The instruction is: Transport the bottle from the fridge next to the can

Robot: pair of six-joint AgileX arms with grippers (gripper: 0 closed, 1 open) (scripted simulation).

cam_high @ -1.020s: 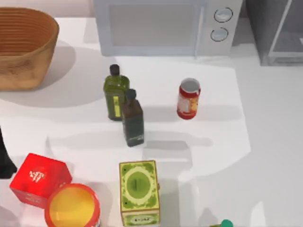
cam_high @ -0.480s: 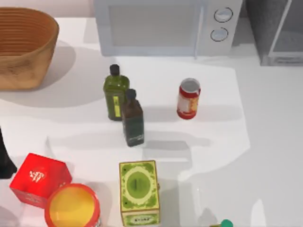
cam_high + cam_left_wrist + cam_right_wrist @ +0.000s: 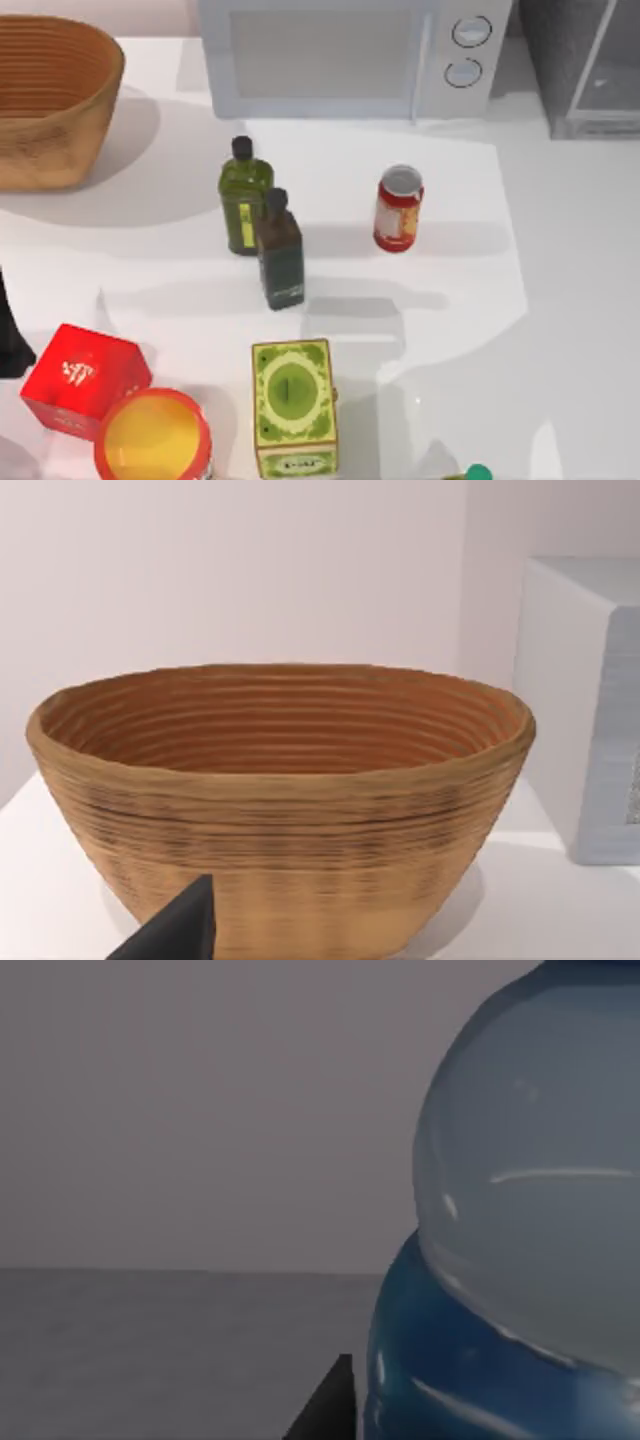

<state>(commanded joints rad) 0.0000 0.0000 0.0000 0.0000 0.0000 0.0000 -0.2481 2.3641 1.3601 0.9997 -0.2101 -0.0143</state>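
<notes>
The bottle [image 3: 520,1250] looms very close in the right wrist view, with a clear rounded body above a blue band, standing on a grey floor before grey walls. A dark piece of my right gripper [image 3: 328,1408] lies just beside its base. In the top view the fridge [image 3: 585,70] is the grey box at the back right corner. The can [image 3: 399,208], red with a pale label, stands upright mid-table in front of the microwave. My left arm [image 3: 8,340] is parked at the table's left edge.
A white microwave [image 3: 340,55] stands at the back, and a wicker basket [image 3: 50,100] [image 3: 280,800] at the back left. Two green bottles [image 3: 262,225] stand left of the can. A red box [image 3: 85,380], a red tub [image 3: 153,435] and a green carton [image 3: 293,405] sit at the front.
</notes>
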